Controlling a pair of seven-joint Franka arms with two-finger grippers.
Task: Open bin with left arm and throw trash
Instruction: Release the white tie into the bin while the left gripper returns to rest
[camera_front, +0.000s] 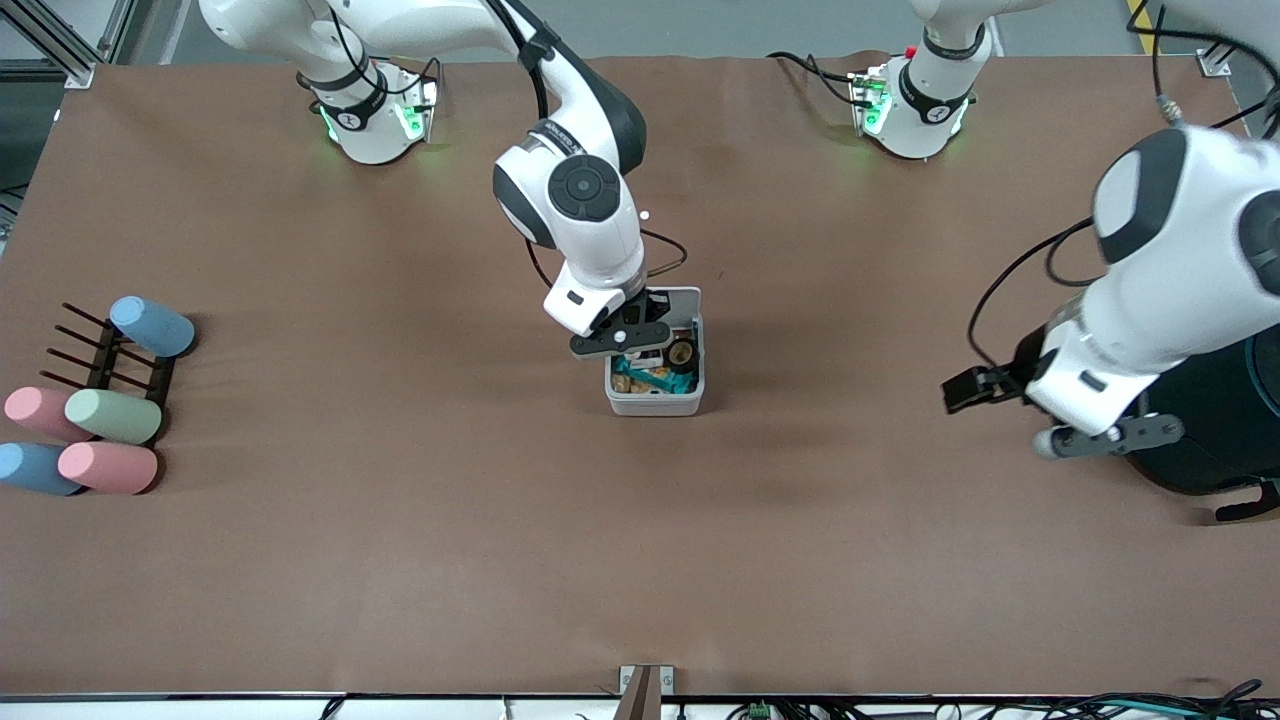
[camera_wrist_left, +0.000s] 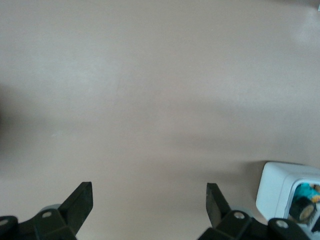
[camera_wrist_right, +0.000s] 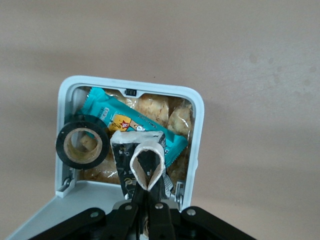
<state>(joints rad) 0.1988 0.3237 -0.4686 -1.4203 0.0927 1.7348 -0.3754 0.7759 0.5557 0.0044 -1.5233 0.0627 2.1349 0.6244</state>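
Observation:
The white-grey bin (camera_front: 655, 405) stands open mid-table, its lid (camera_wrist_right: 75, 210) swung back. It also shows in the left wrist view (camera_wrist_left: 275, 192). The black tape roll (camera_wrist_right: 82, 142) leans at its rim. My right gripper (camera_wrist_right: 148, 195) hangs over the bin (camera_wrist_right: 197, 130), shut on the beige rubber-band loop (camera_wrist_right: 147, 160) with the black wrapper packet (camera_wrist_right: 122, 150) pinched alongside. Both hang just above the contents. My left gripper (camera_wrist_left: 149, 192) is open and empty over bare table toward the left arm's end, away from the bin.
A teal snack packet (camera_wrist_right: 107, 112) and beige snacks lie in the bin. A large dark teal cylinder (camera_front: 1220, 420) stands beside my left gripper (camera_front: 1090, 450). A dark rack with several pastel cylinders (camera_front: 110, 415) sits at the right arm's end.

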